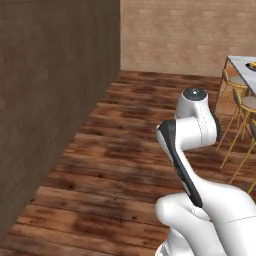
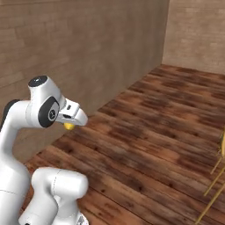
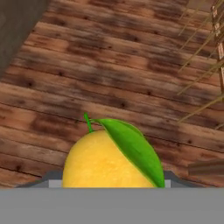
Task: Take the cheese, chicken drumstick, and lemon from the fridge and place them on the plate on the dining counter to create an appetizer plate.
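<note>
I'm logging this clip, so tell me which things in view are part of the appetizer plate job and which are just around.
Part of the job:
- lemon, with a green leaf, held in the gripper
- dining counter, far right, its corner showing

Just around:
- yellow stools by the counter
- wooden floor
- brick walls

You have open wooden floor (image 1: 115, 150) across the middle; a brown wall (image 1: 50, 100) blocks the left, stools (image 1: 240, 125) crowd the right edge.
</note>
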